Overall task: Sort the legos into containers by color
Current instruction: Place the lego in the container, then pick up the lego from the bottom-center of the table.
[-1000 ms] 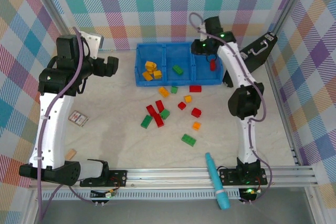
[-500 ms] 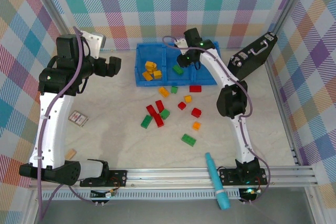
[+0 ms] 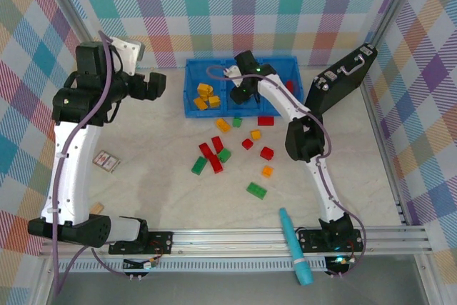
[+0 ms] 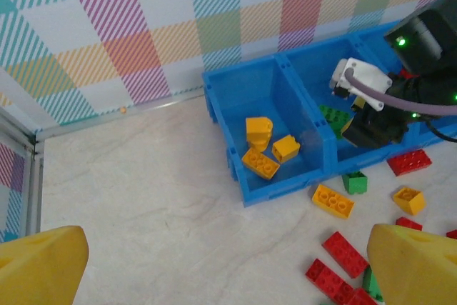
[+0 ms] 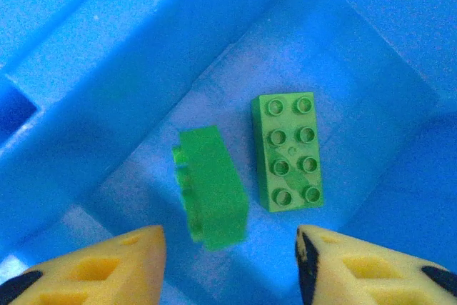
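"Greens belong in the middle one, then?"

"Looks so. The right gripper hangs over the middle compartment of the blue tray, which sits against the table's far edge. Its fingers stand apart with nothing between them."

"And the bricks?"

"Two on that floor. The flat green brick lies studs up, its long axis askew to the walls. The tipped green brick lies on its side just beside it, studs facing away from its neighbour, roughly parallel."

"The other arm?"

"The left gripper hovers wide open and empty near the far-left corner, probably keeping clear."
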Robot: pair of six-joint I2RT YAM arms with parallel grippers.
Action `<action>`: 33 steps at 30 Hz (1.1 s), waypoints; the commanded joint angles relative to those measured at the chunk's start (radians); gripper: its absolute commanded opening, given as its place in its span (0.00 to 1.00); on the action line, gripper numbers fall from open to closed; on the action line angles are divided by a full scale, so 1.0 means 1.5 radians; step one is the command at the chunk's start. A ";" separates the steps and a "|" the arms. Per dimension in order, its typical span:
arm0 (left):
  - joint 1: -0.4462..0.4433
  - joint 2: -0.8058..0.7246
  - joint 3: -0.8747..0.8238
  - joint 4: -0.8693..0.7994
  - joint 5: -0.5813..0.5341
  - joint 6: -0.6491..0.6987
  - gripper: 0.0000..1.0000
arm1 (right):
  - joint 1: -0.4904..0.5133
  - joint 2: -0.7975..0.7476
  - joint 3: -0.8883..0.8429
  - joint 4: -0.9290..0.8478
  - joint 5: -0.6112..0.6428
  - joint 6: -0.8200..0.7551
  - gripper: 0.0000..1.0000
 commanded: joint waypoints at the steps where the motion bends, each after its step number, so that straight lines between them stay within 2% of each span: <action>1: 0.008 0.003 0.030 0.005 0.024 -0.011 1.00 | -0.003 -0.055 0.020 -0.018 -0.008 0.005 0.56; 3: 0.008 0.002 0.033 0.004 0.025 -0.011 1.00 | -0.001 -0.092 0.007 -0.027 -0.013 0.012 0.56; 6: 0.008 -0.002 0.030 0.008 0.029 -0.013 1.00 | 0.006 -0.182 -0.071 -0.030 -0.028 0.015 0.58; 13: 0.008 -0.011 0.012 0.020 0.056 -0.023 1.00 | 0.047 -0.443 -0.392 -0.045 -0.049 0.051 0.60; 16: 0.008 -0.015 0.013 0.022 0.067 -0.023 1.00 | 0.093 -0.554 -0.539 -0.046 -0.026 0.112 0.60; 20: 0.008 -0.015 0.018 0.021 0.079 -0.024 1.00 | 0.165 -0.667 -0.685 -0.071 -0.038 0.247 0.61; 26: 0.008 -0.018 -0.006 0.036 0.100 -0.044 1.00 | 0.247 -0.738 -0.858 -0.044 -0.064 0.358 0.67; 33: 0.008 -0.033 -0.024 0.040 0.106 -0.048 1.00 | 0.278 -0.718 -0.942 0.022 -0.062 0.374 0.71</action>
